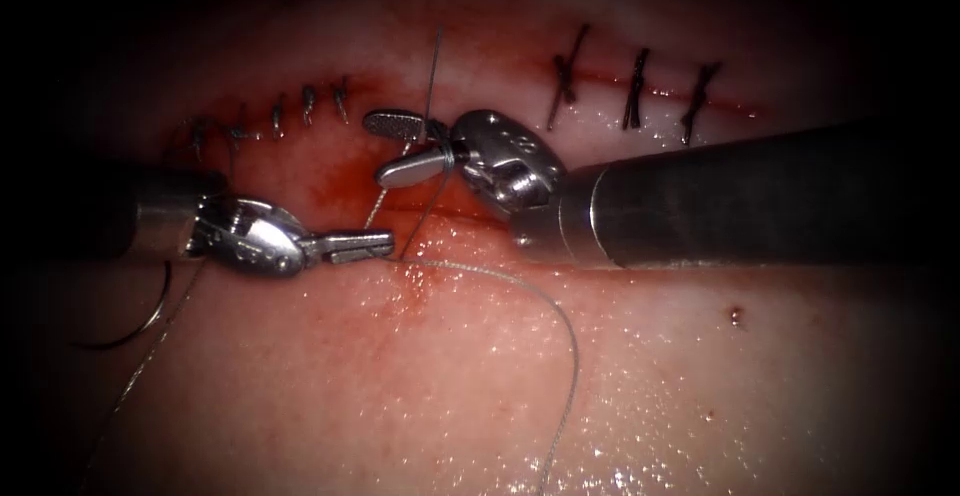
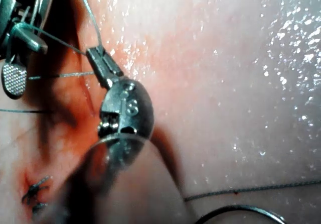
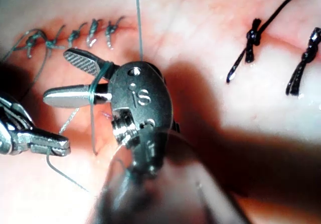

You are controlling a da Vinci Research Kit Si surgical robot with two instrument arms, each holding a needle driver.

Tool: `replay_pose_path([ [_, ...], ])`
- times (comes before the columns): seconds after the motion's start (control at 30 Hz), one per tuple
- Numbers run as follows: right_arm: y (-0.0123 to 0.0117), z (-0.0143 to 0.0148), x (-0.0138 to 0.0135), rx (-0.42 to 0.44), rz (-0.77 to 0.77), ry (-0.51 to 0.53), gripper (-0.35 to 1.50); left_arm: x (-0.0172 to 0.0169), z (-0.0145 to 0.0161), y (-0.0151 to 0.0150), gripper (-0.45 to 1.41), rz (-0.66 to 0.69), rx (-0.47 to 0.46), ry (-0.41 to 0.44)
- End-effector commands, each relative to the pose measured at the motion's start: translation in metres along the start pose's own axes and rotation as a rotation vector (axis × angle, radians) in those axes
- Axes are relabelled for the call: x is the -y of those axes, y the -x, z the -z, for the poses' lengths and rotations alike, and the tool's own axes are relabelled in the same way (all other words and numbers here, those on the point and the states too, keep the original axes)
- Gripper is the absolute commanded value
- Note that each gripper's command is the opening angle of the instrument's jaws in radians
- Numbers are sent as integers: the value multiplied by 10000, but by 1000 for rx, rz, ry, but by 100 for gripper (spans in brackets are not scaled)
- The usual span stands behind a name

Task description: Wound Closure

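Note:
My left tool (image 1: 386,245) comes in from the left with its jaws shut on the thread (image 1: 573,356), just below the open part of the cut (image 1: 455,208). The same closed tool (image 2: 96,56) grips the thread in the left wrist view. My right tool (image 1: 373,148) reaches in from the right over the cut with its jaws open. Thread is looped around the base of those jaws (image 3: 56,76). The curved needle (image 1: 152,318) lies free on the tissue at the lower left, held by neither tool; its arc (image 2: 241,207) also shows in the left wrist view.
A row of grey stitches (image 1: 307,106) closes the cut to the left, and three dark stitches (image 1: 635,88) close it to the right. Red fluid (image 1: 340,181) stains the tissue around the open gap. A free thread tail (image 1: 434,61) rises above the right tool.

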Motion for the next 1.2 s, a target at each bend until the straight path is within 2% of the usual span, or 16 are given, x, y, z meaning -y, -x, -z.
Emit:
replay_pose_path([
  [0.03,19,2,-7,4,18,22,71,-10,-8,4,-45,2,3,6],
  [0.2,33,6,-14,73,52,127,71,-10,-13,6,-45,6,15,8],
  [0.5,25,12,-14,142,26,295,74,25,-9,8,-45,46,58,-30],
  [0.7,20,13,-17,165,-31,405,68,37,-7,17,-45,55,72,-41],
  [1.2,-7,29,-28,91,-79,563,69,52,-15,20,-45,66,81,-53],
])
